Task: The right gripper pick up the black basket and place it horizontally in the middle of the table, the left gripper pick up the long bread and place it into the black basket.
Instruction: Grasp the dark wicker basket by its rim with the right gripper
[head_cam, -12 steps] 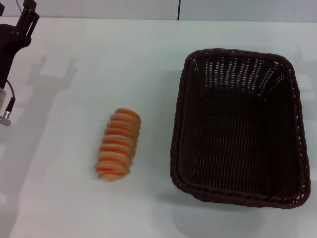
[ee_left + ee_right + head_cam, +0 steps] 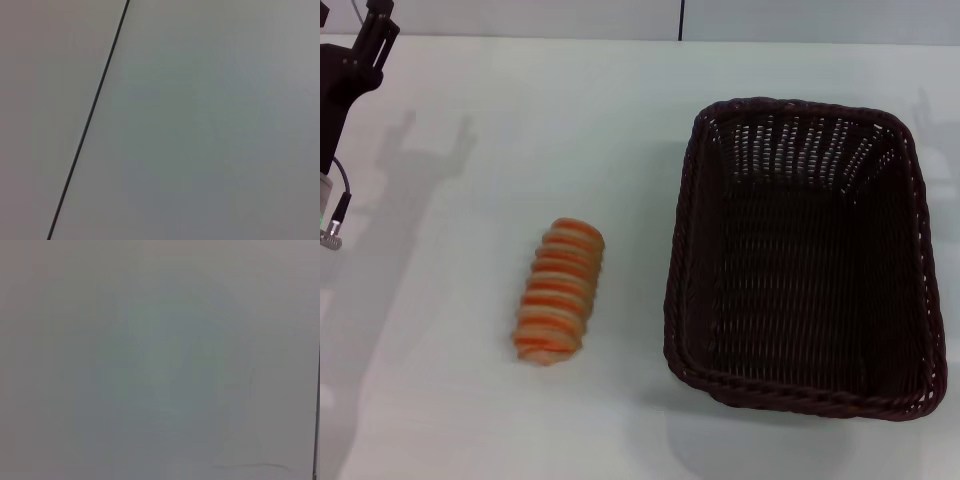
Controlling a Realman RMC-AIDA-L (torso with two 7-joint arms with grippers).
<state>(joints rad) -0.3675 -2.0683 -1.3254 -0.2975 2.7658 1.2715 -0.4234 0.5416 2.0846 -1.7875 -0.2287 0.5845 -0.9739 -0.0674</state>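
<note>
A white table (image 2: 520, 120) fills the head view. At its far left corner, part of the left gripper (image 2: 368, 45) shows: a slim black shape reaching up toward the far edge, with a grey cable and small metal plug hanging below the arm. Only part of it is in the picture, so whether it is spread or pressed together cannot be told. It holds nothing that can be seen.

The long bread (image 2: 558, 291), an oblong loaf with orange and cream stripes, lies flat on the table well apart from the left gripper, nearer the robot and further toward the right side. Its long axis runs roughly away from the robot, leaning slightly. Nothing touches it.

The black basket (image 2: 910, 260), a large dark woven rectangle with openwork sides and a braided rim, sits upright on the table further still from the left gripper, beyond the bread on the right side. A strip of bare table separates bread and basket. The basket is empty, and its long side runs away from the robot.

The right gripper appears in no view. The left wrist view shows a plain pale surface crossed by one thin dark slanting line; the right wrist view shows only a plain pale surface.
</note>
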